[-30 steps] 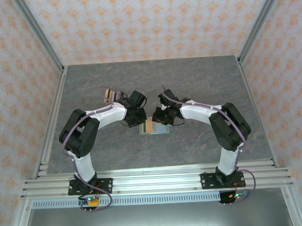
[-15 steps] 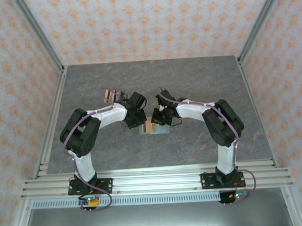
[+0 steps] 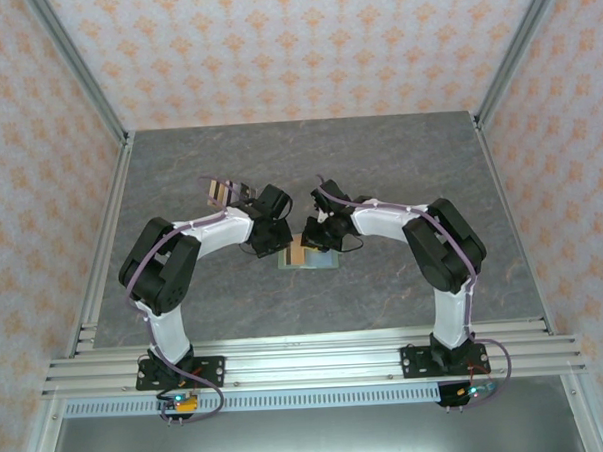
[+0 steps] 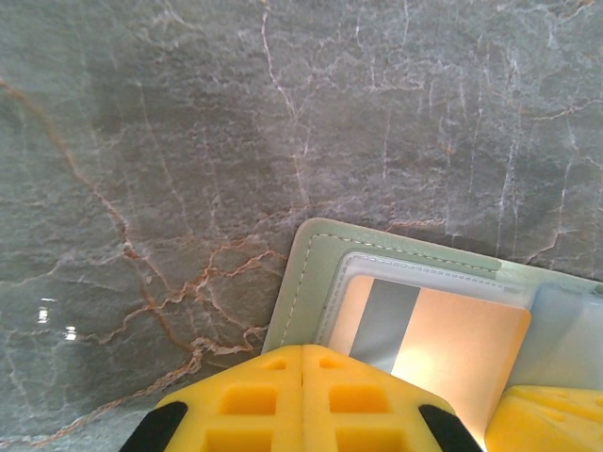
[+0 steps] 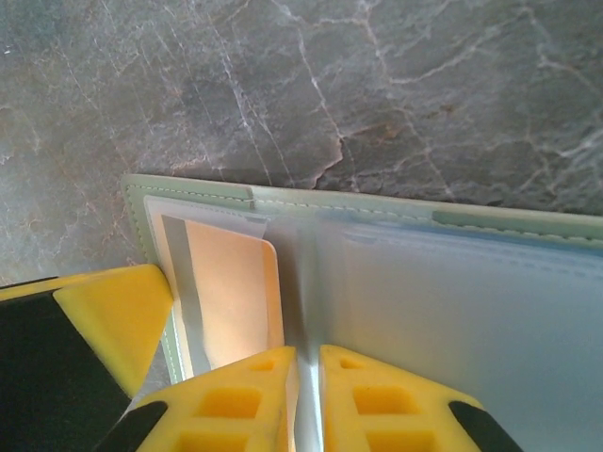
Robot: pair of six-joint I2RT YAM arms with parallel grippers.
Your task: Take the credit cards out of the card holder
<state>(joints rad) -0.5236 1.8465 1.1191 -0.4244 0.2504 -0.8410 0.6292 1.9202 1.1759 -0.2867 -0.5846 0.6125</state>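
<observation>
from above, the card holder (image 3: 313,262) lies open in the middle of the grey table (image 3: 399,162). the left gripper (image 3: 280,247) and right gripper (image 3: 318,243) are both down on it, one from each side. a few loose cards (image 3: 217,190) sit well apart, far and to the left.

on the left wrist view, the left gripper (image 4: 301,372) has its yellow pads pressed together with no gap, at the near edge of a tan-orange card (image 4: 443,339) tucked in the holder's clear pocket. whether it pinches anything i cannot tell.

on the right wrist view, the right gripper (image 5: 306,377) has its fingers slightly apart over the holder's fold. i'd worry that a pull lifts the whole holder, since the card sits snug in its sleeve. the grippers could also knock each other, being so close.
</observation>
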